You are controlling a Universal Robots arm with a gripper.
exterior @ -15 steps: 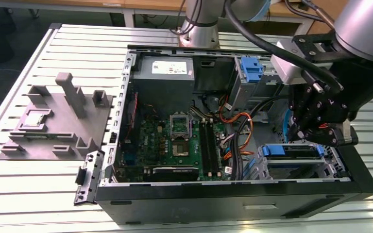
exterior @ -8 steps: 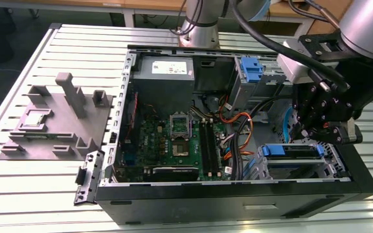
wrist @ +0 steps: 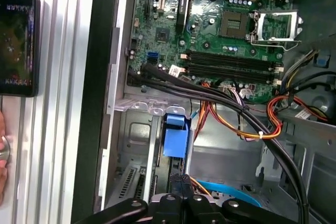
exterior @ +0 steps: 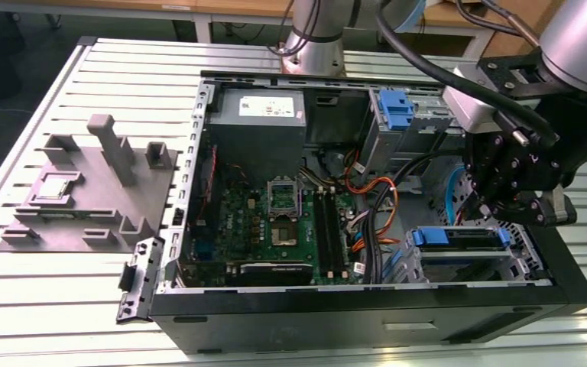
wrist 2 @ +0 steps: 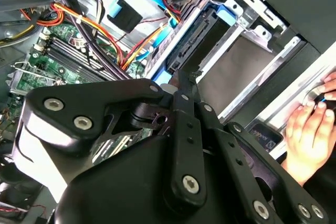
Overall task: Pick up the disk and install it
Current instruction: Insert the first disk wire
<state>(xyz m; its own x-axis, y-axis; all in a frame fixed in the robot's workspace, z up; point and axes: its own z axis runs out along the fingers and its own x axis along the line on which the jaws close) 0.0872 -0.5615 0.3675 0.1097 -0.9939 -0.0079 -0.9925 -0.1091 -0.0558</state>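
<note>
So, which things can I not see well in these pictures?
The disk: in the exterior view the drive bay hides all but its blue carrier, so its label is hidden.
The pincer: in the second wrist view its own black body hides whether it touches the disk.
The hand: same view, cut off by the picture's edge; what it holds is too small to tell.

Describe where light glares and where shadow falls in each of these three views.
In the exterior view the slatted table is brightly lit while the computer case interior is dimmer; in the second wrist view the black pincer forms a dark foreground and the drive cage rim shines; in the first wrist view the table looks washed pale, the motherboard evenly lit.
</note>
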